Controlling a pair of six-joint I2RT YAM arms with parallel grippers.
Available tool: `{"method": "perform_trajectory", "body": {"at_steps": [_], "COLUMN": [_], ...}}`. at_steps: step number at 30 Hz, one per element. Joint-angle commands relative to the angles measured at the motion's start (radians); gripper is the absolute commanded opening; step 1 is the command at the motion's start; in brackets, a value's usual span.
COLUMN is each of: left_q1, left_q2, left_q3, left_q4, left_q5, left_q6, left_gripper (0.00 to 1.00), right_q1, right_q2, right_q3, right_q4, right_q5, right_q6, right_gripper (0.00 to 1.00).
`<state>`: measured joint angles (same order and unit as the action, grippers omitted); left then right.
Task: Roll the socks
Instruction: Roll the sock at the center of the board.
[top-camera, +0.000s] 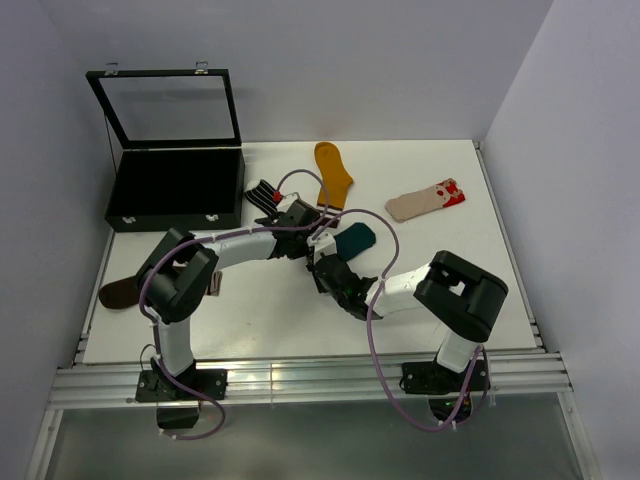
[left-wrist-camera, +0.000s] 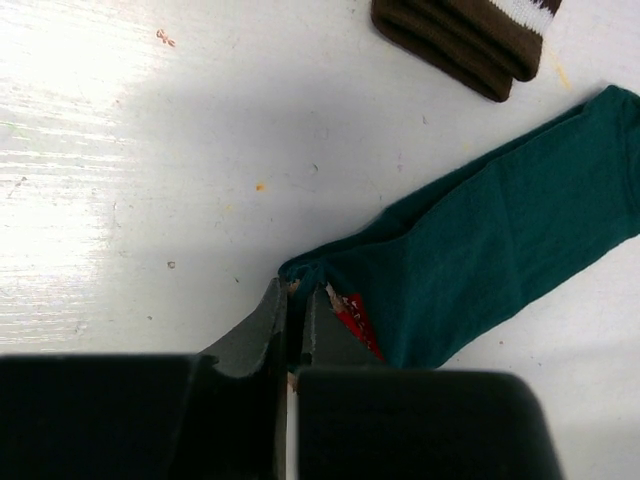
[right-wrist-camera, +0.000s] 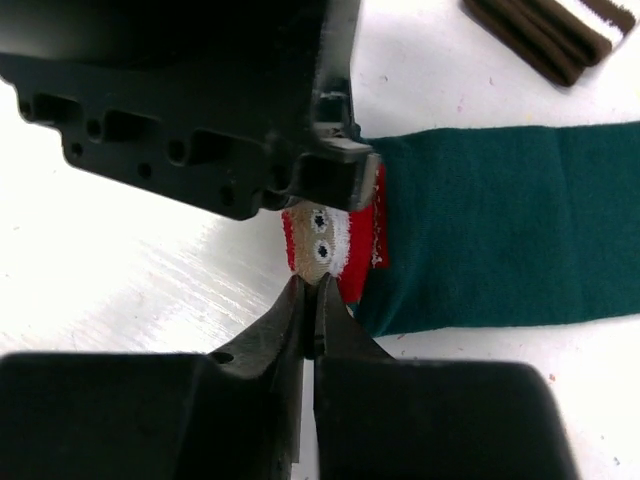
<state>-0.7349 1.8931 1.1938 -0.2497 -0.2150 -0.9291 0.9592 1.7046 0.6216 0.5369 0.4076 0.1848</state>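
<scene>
Right wrist view showed the dark teal sock lying flat and full length on the desk, near its middle, with no turn rolled into it yet. The right fingers were pinched shut on the near edge of its red-white figure end, and the left fingers were clamped on that same end just beside them. So the task looked barely begun: the first roll was only being gripped. The mustard sock, with a white stripe on its brown cuff, lay near, unrolled and untouched. Farther off, the beige sock and striped sock lay unrolled and untouched.
</scene>
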Motion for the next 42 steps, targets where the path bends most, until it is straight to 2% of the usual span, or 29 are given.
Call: {"method": "perform_trajectory", "body": {"at_steps": [1, 5, 6, 8, 9, 11, 12, 15, 16, 20, 28, 31, 36, 42], "left_q1": [-0.004, -0.003, -0.003, -0.001, -0.001, -0.003, -0.003, -0.003, -0.003, -0.003, -0.003, -0.003, -0.003, -0.003], "left_q2": [-0.045, -0.092, -0.104, -0.140, -0.152, -0.186, -0.198, -0.226, -0.232, -0.239, -0.243, -0.233, -0.212, -0.189], "left_q3": [0.003, -0.031, -0.040, -0.065, -0.074, -0.103, -0.112, -0.148, -0.155, -0.224, -0.293, -0.310, -0.306, -0.304], "left_q4": [0.006, 0.027, 0.042, 0.053, 0.059, 0.079, 0.090, 0.125, 0.138, 0.216, 0.294, 0.313, 0.305, 0.294], "left_q5": [-0.011, -0.044, -0.052, -0.084, -0.095, -0.112, -0.115, -0.106, -0.097, -0.032, 0.009, 0.020, 0.029, 0.039], "left_q6": [0.003, -0.016, -0.023, -0.036, -0.039, -0.053, -0.054, -0.053, -0.048, -0.045, -0.056, -0.074, -0.086, -0.099], "left_gripper": [0.11, 0.32, 0.40, 0.45, 0.52, 0.62, 0.72, 0.86, 0.88, 0.98, 0.98, 0.93, 0.78, 0.74], "right_q1": [-0.013, -0.066, -0.104, -0.148, -0.195, -0.240, -0.261, -0.318, -0.344, -0.411, -0.461, -0.485, -0.511, -0.527], "right_q2": [0.014, -0.054, -0.063, -0.083, -0.086, -0.085, -0.079, -0.046, -0.034, 0.032, 0.087, 0.121, 0.156, 0.171], "right_q3": [-0.012, -0.054, -0.060, -0.085, -0.092, -0.109, -0.112, -0.111, -0.097, -0.085, -0.051, -0.043, -0.040, -0.030], "right_q4": [-0.044, -0.046, -0.041, -0.011, 0.003, 0.026, 0.053, 0.080, 0.083, 0.159, 0.150, 0.156, 0.179, 0.167], "right_q5": [-0.007, -0.166, -0.258, -0.360, -0.469, -0.564, -0.614, -0.765, -0.846, -1.006, -1.076, -1.095, -1.122, -1.127], "right_q6": [0.096, 0.169, 0.201, 0.235, 0.269, 0.304, 0.335, 0.383, 0.393, 0.485, 0.577, 0.610, 0.659, 0.654], "right_gripper": [0.00, 0.00, 0.00, 0.00, 0.00, 0.00, 0.00, 0.00, 0.00, 0.00, 0.00, 0.00, 0.00, 0.00]}}
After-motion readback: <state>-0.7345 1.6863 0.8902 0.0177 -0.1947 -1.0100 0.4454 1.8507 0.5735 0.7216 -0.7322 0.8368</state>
